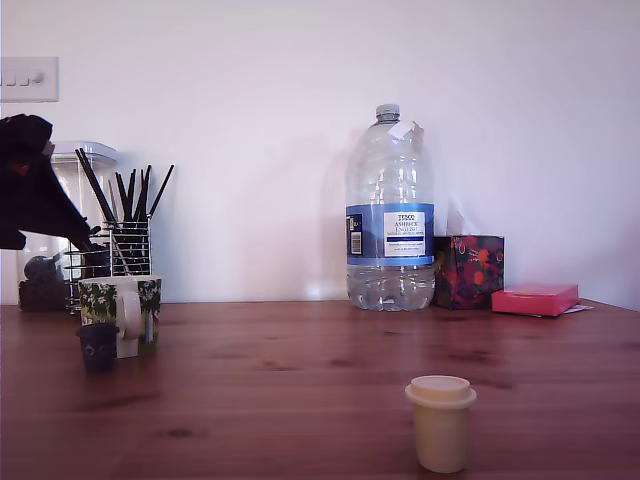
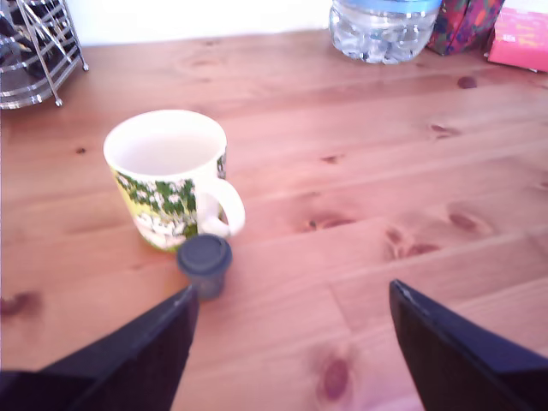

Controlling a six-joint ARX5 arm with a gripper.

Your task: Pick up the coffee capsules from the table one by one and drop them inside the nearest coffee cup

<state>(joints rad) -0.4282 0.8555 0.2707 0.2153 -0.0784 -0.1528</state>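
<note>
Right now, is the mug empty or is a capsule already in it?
Empty: the wrist view shows the mug with a bare white inside; the navy capsule stands outside by its handle.

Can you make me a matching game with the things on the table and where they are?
Things:
1. dark capsule
2. cream capsule
3. water bottle
4. pink box

Places:
A. at the back by the wall, beside the flowery box
B. alone at the front of the table, towards the exterior view's right
C. right next to the mug, by its handle
D. at the far right of the exterior view, at the back

Pairs: 1-C, 2-B, 3-A, 4-D
</note>
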